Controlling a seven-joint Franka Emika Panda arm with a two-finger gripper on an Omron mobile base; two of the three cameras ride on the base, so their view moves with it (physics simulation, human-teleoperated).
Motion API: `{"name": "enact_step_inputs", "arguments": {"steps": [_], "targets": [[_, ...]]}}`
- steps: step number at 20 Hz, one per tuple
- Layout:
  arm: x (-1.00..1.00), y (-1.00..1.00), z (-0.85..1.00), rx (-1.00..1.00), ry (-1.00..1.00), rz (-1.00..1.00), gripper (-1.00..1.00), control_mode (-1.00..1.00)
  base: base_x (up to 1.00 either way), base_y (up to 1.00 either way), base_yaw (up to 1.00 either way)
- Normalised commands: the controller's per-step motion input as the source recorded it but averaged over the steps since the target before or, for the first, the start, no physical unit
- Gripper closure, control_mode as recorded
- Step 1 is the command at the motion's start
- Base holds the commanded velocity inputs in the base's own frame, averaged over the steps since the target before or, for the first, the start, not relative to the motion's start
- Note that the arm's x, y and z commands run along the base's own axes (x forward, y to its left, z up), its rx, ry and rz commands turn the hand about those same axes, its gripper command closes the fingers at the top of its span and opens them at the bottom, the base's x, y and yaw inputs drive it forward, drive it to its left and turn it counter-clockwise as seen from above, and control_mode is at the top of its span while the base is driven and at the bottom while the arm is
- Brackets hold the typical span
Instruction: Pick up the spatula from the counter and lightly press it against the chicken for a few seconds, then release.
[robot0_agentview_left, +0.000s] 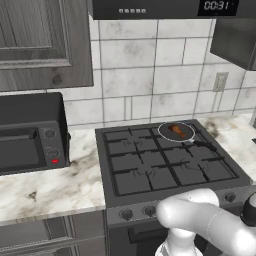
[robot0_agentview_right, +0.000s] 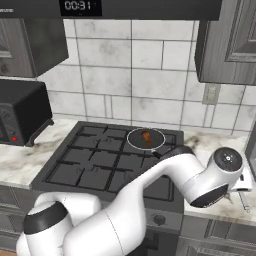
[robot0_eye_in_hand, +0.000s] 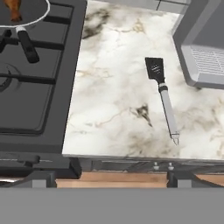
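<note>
Claw (robot0_eye_in_hand: 111, 178) spread wide above bench (robot0_eye_in_hand: 109, 113), facing flat-lying spatula (robot0_eye_in_hand: 162, 94), likely staged for pickup; chicken (robot0_agentview_left: 176, 130) waits in pan (robot0_agentview_left: 160, 131).

Legible to me: white digits "00:31" on the small dark digital display (robot0_agentview_left: 216, 5) of the black over-stove appliance (robot0_agentview_left: 150, 9). I can make out no other text.

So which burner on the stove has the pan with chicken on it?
The one at the back right of the stove, by the wall. It holds the pan with the brown chicken; the other burners carry no pan.
</note>
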Motion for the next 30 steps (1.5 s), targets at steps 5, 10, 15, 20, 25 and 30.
{"name": "enact_step_inputs", "arguments": {"steps": [5, 10, 15, 20, 25, 30], "targets": [[0.19, -0.06, -0.15, 0.0, 0.03, 0.0, -1.0, -1.0, 0.0, 0.0, 0.0], [0.18, -0.1, -0.17, 0.0, 0.05, 0.0, -1.0, -1.0, 0.0, 0.0, 0.0], [0.13, -0.23, -0.12, 0.0, 0.03, 0.0, -1.0, -1.0, 0.0, 0.0, 0.0], [0.1, -0.24, -0.05, 0.0, 0.0, 0.0, -1.0, -1.0, 0.0, 0.0, 0.0], [0.13, -0.19, -0.08, 0.0, 0.02, 0.0, -1.0, -1.0, 0.0, 0.0, 0.0], [0.11, -0.13, -0.12, 0.0, 0.03, 0.0, -1.0, -1.0, 0.0, 0.0, 0.0]]}}
